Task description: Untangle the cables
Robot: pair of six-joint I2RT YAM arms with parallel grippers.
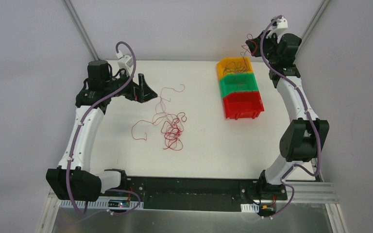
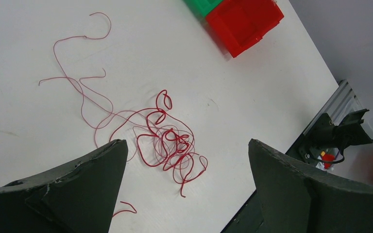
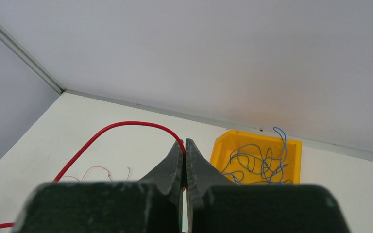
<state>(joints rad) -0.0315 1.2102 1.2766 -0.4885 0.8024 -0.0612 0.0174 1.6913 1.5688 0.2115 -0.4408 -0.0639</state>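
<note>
A tangle of thin red cables (image 1: 172, 128) lies on the white table, with loose ends trailing to the left and to the back. It also shows in the left wrist view (image 2: 167, 141). My left gripper (image 1: 143, 90) hovers left of and behind the tangle, open and empty; in its own view (image 2: 187, 143) the jaws stand wide apart above the tangle. My right gripper (image 1: 250, 44) is raised high at the back right, above the yellow bin (image 1: 234, 67). It is shut (image 3: 185, 141) on one red cable (image 3: 126, 124), which arcs away to the left. Blue cables (image 3: 260, 162) lie in the yellow bin (image 3: 294, 145).
A green bin (image 1: 239, 83) and a red bin (image 1: 243, 104) stand in a row in front of the yellow one at the table's right. The red bin also shows in the left wrist view (image 2: 243, 22). Grey walls and frame posts close the back.
</note>
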